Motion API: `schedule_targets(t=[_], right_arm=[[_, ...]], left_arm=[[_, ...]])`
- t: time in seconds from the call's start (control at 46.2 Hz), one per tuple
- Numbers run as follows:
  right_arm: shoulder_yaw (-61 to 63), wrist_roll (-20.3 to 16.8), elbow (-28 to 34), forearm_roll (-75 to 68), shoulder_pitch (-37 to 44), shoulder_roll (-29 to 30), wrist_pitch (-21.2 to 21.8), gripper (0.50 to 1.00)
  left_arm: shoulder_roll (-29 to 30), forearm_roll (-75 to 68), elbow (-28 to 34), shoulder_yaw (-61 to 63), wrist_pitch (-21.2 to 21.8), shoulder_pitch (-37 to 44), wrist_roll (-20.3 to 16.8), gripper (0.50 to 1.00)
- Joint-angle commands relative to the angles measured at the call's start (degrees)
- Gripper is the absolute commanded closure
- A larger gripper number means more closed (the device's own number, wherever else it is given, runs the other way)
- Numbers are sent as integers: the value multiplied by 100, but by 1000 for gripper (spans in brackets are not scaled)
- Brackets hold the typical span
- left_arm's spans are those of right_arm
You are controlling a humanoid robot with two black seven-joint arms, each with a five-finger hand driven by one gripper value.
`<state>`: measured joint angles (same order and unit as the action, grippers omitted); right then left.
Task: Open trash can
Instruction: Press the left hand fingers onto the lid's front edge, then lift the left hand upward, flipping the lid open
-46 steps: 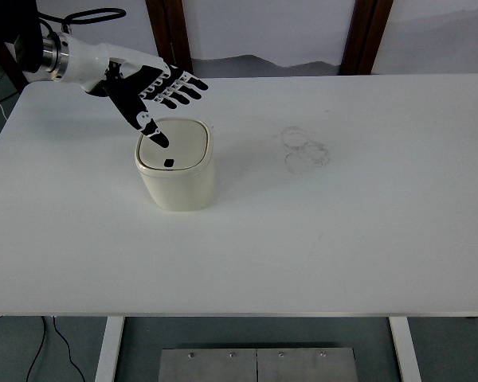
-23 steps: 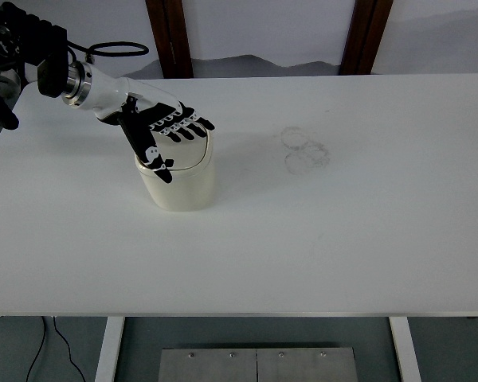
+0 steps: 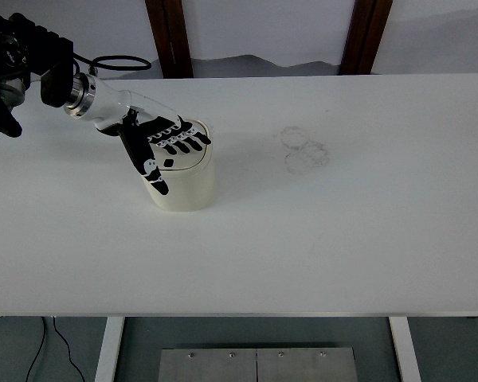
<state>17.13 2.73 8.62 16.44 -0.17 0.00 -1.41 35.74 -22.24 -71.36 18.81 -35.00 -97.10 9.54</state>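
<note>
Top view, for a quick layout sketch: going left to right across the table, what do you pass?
Left arm's metal wrist → left hand spread over the cream trash can → faint ring marks on the white table.

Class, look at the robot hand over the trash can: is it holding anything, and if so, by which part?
Nothing is held. The left robot hand is tilted down over the lid of the trash can, fingers extended, not wrapped around any part.
</note>
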Motion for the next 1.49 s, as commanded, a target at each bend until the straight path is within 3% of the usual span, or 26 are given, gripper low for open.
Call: schedule_targets(t=[0.0,0.931,1.473], right_arm=[[1,0,-1,0,0,0,0,507],[1,0,-1,0,0,0,0,507],[1,0,8,0,0,0,0,509]], left_arm=[[-14,0,-9,9,0,6,4,500],[-6,106,96,-26,0,-72,-13,500],[38,2636,1537,-896,0,199,-101,500]])
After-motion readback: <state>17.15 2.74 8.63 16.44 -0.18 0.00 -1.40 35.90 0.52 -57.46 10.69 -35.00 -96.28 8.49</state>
